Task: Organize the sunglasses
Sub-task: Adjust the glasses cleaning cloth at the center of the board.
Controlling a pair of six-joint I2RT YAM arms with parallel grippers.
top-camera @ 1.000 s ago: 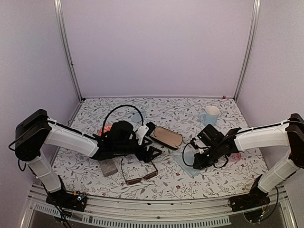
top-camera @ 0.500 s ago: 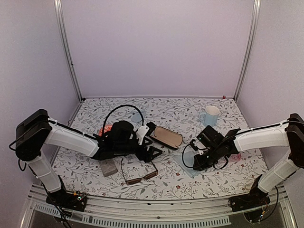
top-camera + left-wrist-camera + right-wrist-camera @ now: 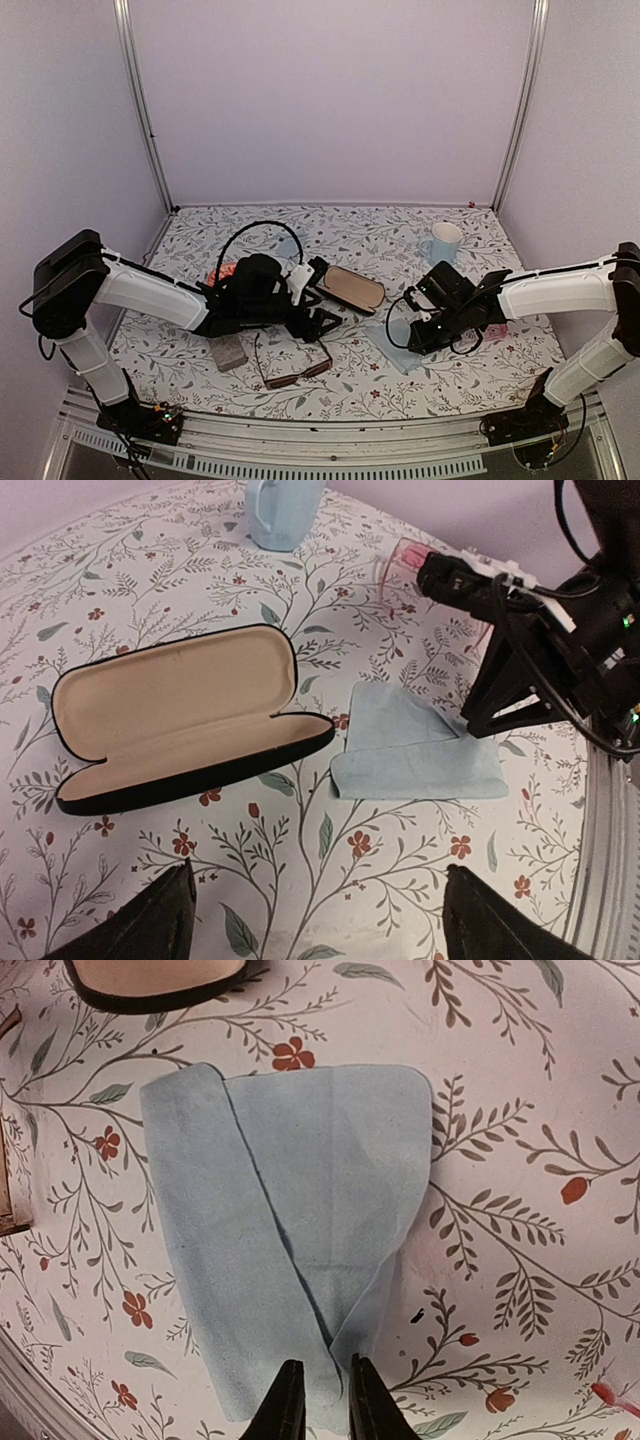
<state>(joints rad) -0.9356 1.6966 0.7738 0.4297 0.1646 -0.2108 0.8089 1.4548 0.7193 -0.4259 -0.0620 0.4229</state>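
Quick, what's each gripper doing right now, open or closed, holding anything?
Left gripper: open wide, holding nothing.
Right gripper: closed, pinching the edge of the blue cloth.

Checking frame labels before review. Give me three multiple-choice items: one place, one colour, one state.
1. Where does the blue cloth lie relative to the black case?
A inside it
B beside it, on the table
C on top of its lid

2. What colour is the mug?
A light blue
B red
C black

3. The black case is:
A shut
B open and empty
C open with glasses inside

Answers:
1 B, the cloth lies on the table just next to the case.
2 A, the mug is pale blue.
3 B, the tan lining shows bare.
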